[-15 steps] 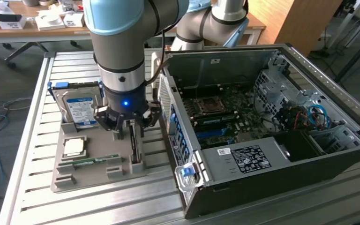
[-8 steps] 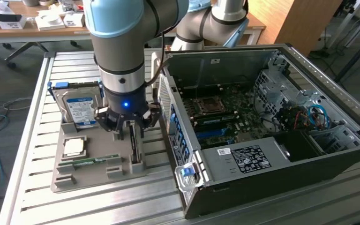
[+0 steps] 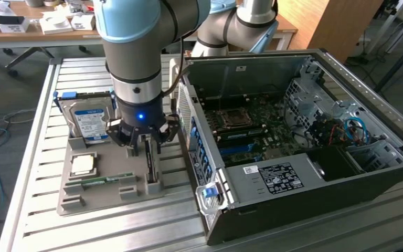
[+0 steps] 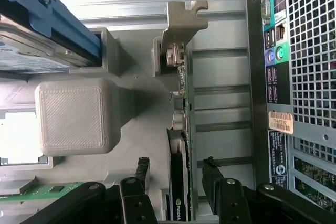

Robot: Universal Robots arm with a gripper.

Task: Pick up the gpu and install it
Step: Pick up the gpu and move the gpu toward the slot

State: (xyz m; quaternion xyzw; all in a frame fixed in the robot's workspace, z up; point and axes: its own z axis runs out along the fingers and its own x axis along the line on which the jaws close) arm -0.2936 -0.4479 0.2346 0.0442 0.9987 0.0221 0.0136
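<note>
The gpu (image 3: 150, 164) stands on its long edge in a slot of the grey holder tray (image 3: 96, 202), next to the open computer case (image 3: 293, 142). My gripper (image 3: 145, 147) is lowered over the card. In the wrist view the gpu (image 4: 182, 103) runs between my two black fingers (image 4: 140, 170), its pale metal end piece (image 4: 181, 22) at the far end. The gripper (image 4: 176, 174) is open, with a gap between each finger and the card, so nothing is gripped.
In the same tray stand a silver blue-labelled hard drive (image 3: 89, 123), a square processor (image 3: 82, 164) and a green memory stick (image 3: 107, 180). The case's rear panel (image 4: 294, 77) stands close beside the card. All of it rests on a slatted metal table (image 3: 40, 105).
</note>
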